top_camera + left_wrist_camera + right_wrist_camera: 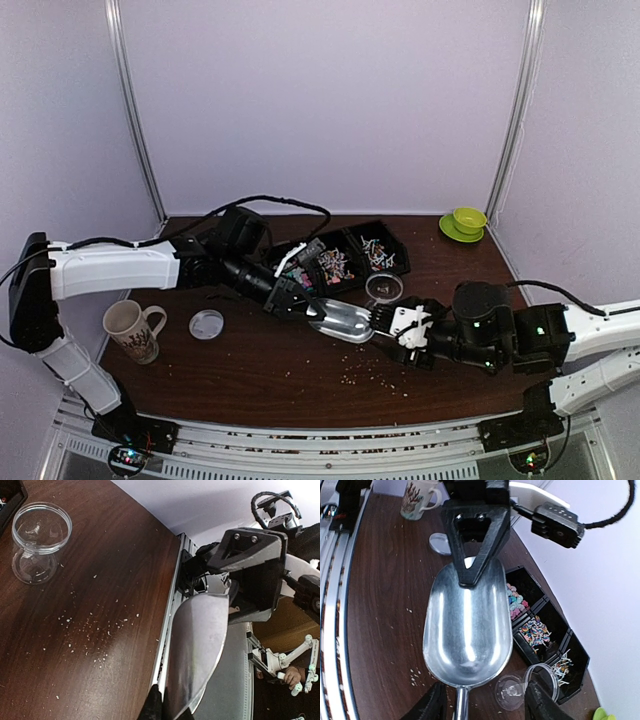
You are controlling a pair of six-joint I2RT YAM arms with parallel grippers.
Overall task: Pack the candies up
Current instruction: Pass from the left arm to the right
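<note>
Nearest us, the right gripper (pixel 487 702) stands with fingers apart astride the handle of the scoop (pixel 467 625); we should centre them before closing. The left gripper (pixel 469 576) pinches its far rim. Beyond, the candies (pixel 536 631) sit in the black tray (pixel 581 661).

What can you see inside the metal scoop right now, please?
The metal scoop shows only bare, shiny metal in its bowl, with nothing lying in the visible part. The bowl's far end is covered by the left gripper, clamped on the rim, so that patch cannot be checked.
</note>
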